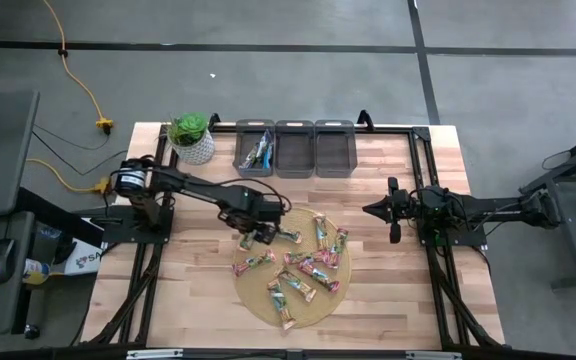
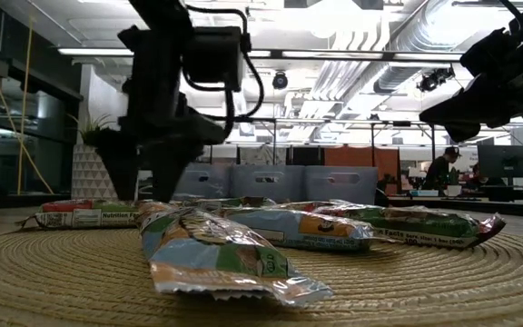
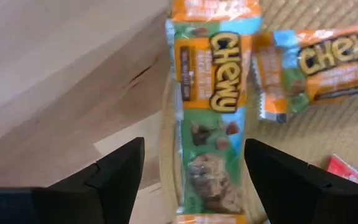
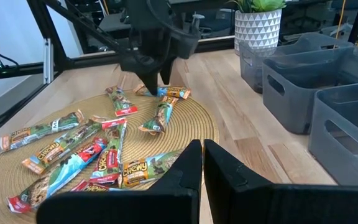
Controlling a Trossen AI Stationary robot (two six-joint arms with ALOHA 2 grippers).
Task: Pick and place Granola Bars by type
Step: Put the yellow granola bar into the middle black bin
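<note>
L gripper (image 1: 258, 236) hangs w/ fingers apart over a green Chewy bar (image 3: 211, 118) at the woven mat (image 1: 258, 300) edge; only L wrist view shows its label. R gripper (image 1: 395, 211) waits closed, off mat.

Even overhead light; the left wrist view's close-up is blurred.

Glossy foil bars (image 1: 303, 266) (woven mat (image 1: 258, 295), wood table (image 1: 388, 310)).
</note>
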